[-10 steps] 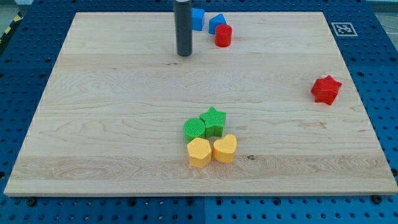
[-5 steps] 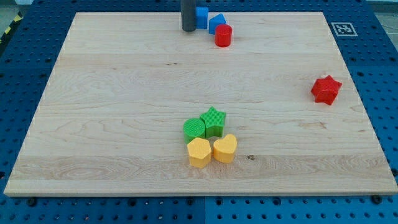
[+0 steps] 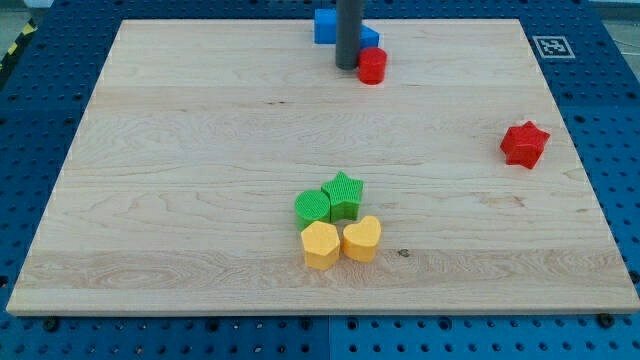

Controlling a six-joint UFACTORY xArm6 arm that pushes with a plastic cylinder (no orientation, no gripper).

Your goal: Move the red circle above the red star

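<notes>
Up near the view's top edge of the tabletop (image 3: 180,150), the red circle (image 3: 372,66) stands upright, its round face up, so it shows no facing direction. My tip (image 3: 347,66) sits just beside it on the view's left; this end effector is a bare rod with nothing to spread or pinch. Two blue blocks (image 3: 326,25) lie behind the rod. The red star (image 3: 524,144) rests well apart, toward the view's right edge.
</notes>
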